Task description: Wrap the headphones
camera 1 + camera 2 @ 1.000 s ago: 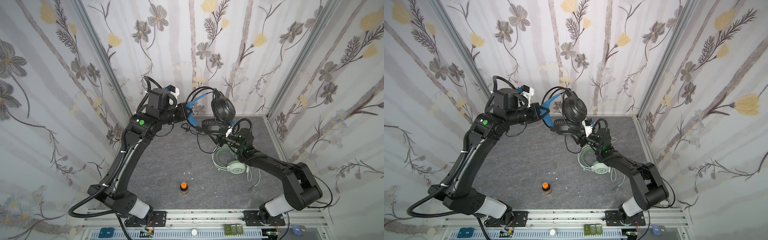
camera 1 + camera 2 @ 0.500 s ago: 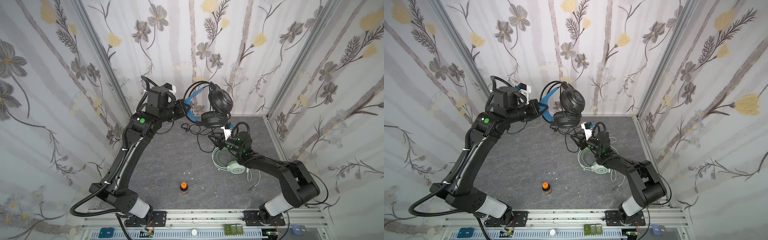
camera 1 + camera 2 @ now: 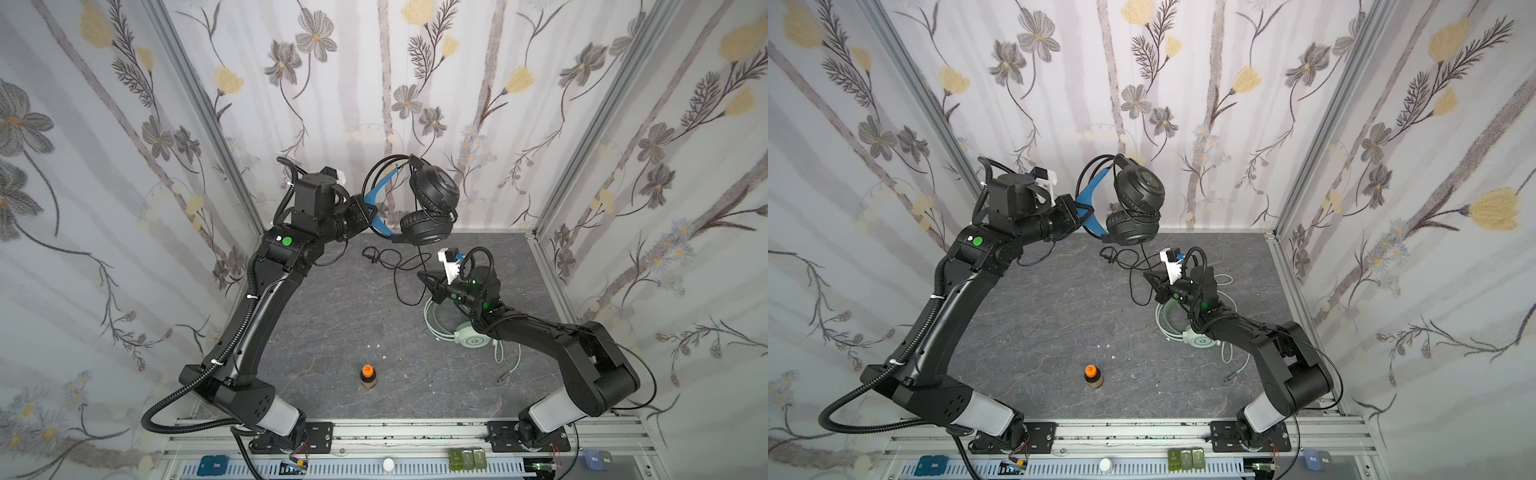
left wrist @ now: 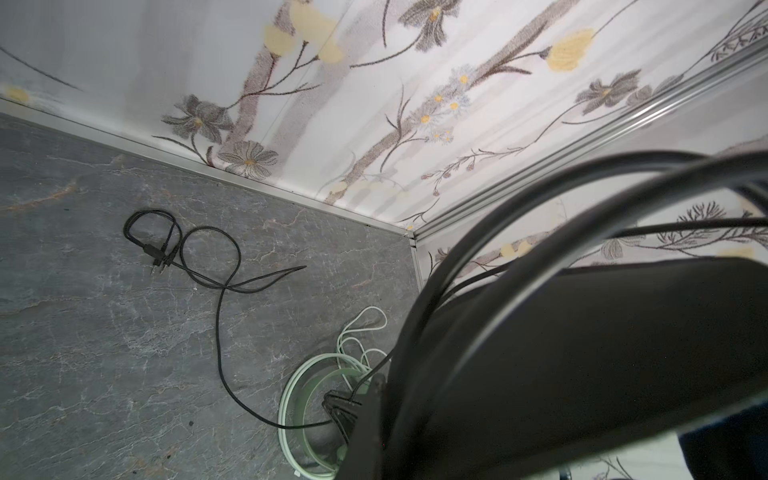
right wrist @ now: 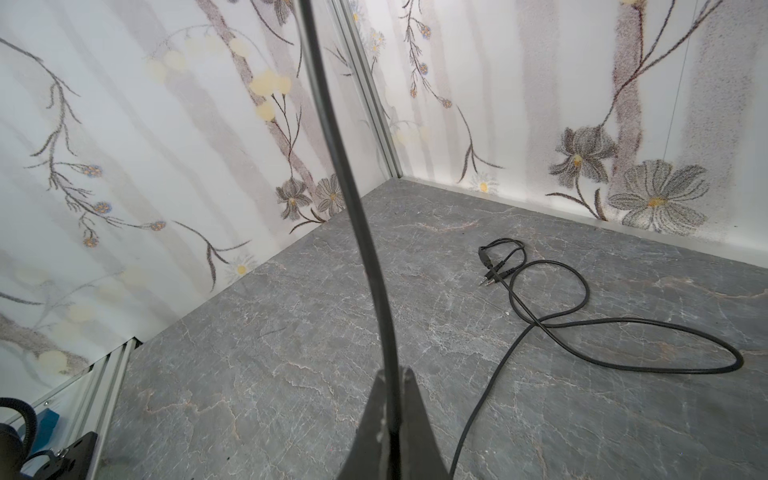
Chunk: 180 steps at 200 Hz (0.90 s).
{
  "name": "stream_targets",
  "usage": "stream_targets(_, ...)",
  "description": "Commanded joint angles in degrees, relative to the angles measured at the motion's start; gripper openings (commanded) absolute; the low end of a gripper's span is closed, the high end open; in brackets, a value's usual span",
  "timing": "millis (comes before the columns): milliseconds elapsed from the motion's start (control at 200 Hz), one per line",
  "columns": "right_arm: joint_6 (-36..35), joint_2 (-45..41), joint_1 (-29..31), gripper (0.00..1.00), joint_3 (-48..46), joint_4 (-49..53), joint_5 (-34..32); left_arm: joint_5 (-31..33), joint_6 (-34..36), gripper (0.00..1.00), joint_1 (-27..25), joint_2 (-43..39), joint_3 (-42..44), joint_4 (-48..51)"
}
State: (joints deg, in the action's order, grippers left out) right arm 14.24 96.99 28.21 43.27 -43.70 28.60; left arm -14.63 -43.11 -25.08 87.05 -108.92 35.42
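Grasp of right gripper [image 5: 390,376]: clenched on the black cable [image 5: 353,208] — the cord rises straight out of the closed jaws.
Grasp of left gripper [image 3: 368,208]: clamped on the blue headband [image 3: 376,199] of the black headphones [image 3: 434,193], held in the air near the back wall, ear cups hanging free.
Loose cable: the rest of the cord lies in loops on the bench [image 5: 249,374]; its plugs [image 5: 486,280] rest there too, well apart from both grippers.
Mint green headphones [image 3: 473,340]: flat on the bench under the right arm, their pale cable [image 3: 509,357] spread beside them, not gripped.
Bottle [image 3: 368,376]: upright near the front, apart from everything.
Step in hand: by my judgement, winding the black cable. The cord is caught, but how many turns already sit on the headset I cannot tell.
Next move: probably the right arm must lead the cord around the headset while the left one holds it steady — the slack loops on the bench may snag.
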Motion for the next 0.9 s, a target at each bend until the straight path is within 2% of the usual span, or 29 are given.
stream_targets(0, -4.6, -2.7, 2.5, 0.00, -1.6, 7.0, -8.8, 5.1, -6.2, 0.00, 0.1, -0.4, 1.0, -7.5)
stream_targets(170, -7.8, -7.8, 7.4, 0.00, -1.3, 15.4, -17.3, 12.5, -10.2, 0.00, 0.0, -0.2, 3.2, -9.5)
stream_targets(300, -9.8, -10.3, 11.3, 0.00, -0.8, 20.8, -22.6, 18.8, -10.7, 0.00, -0.7, 0.8, 3.7, -9.8)
stream_targets(525, -12.9, -12.3, 17.2, 0.00, 4.5, 29.9, -27.2, 27.9, -13.4, 0.00, -1.3, 4.1, 5.5, -8.9)
stream_targets(649, -13.9, -12.6, 21.4, 0.00, 6.7, 32.6, -28.5, 30.0, -14.6, 0.00, -1.7, 6.1, 6.4, -9.4)
stream_targets(814, -16.4, -13.7, 24.7, 0.00, 10.7, 36.9, -30.1, 33.4, -11.5, 0.00, -2.8, 8.1, 6.6, -8.4)
stream_targets(894, -17.9, -15.2, 25.5, 0.00, 12.6, 38.9, -31.2, 36.2, -7.3, 0.00, -3.7, 8.3, 7.1, -7.9)
